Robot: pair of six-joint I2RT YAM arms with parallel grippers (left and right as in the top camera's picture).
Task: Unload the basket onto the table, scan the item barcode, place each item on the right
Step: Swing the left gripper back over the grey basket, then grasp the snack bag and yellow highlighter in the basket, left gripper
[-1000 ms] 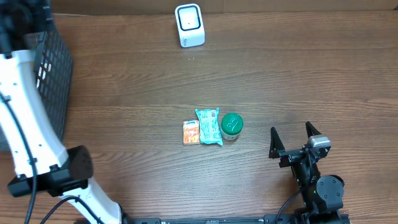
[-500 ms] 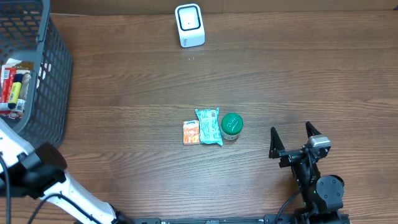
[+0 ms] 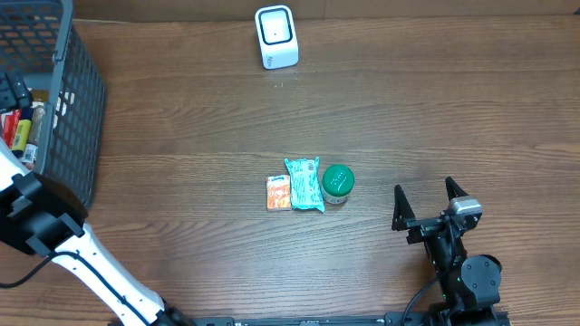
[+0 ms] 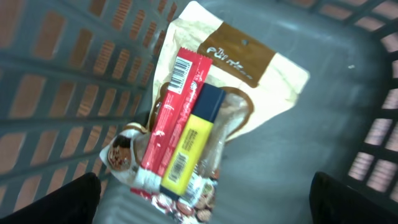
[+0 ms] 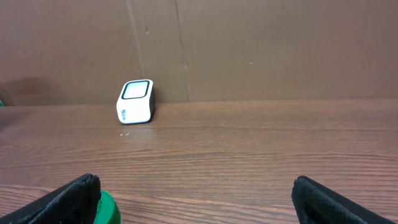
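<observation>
Barcode scanner [image 3: 276, 36] stands at the far edge of the table [image 3: 453, 109] in the overhead view, white with a dark window, with bare wood all around it. At mid-table three items lie in a row, touching: an orange packet [image 3: 278, 193], a teal packet [image 3: 304, 184] and a green-lidded jar [image 3: 337, 182]. Open wood separates them from every edge. A dark mesh basket [image 3: 77, 100] fills the far left corner. The white left arm rises from the near left edge and reaches over the basket's rim. The right gripper [image 3: 424, 204] sits near the front edge, right of the jar and well apart from it, its two fingers spread.

From the left wrist, the left gripper [image 4: 208, 202] hangs inside the basket with its fingers wide apart at the lower corners, touching nothing. Below it a red bar [image 4: 166, 118] and a yellow box [image 4: 193, 140] with a dark blue end lie side by side, touching, on a brown-and-cream pouch [image 4: 249, 74]. The basket walls [image 4: 56, 74] close in on the left and right.

From the right wrist, the right gripper's [image 5: 199, 202] fingers stand apart with nothing between them. The jar's green lid [image 5: 107, 208] shows just beside the left finger. The scanner [image 5: 135, 101] stands far across the open wood, against a cardboard wall [image 5: 280, 50].
</observation>
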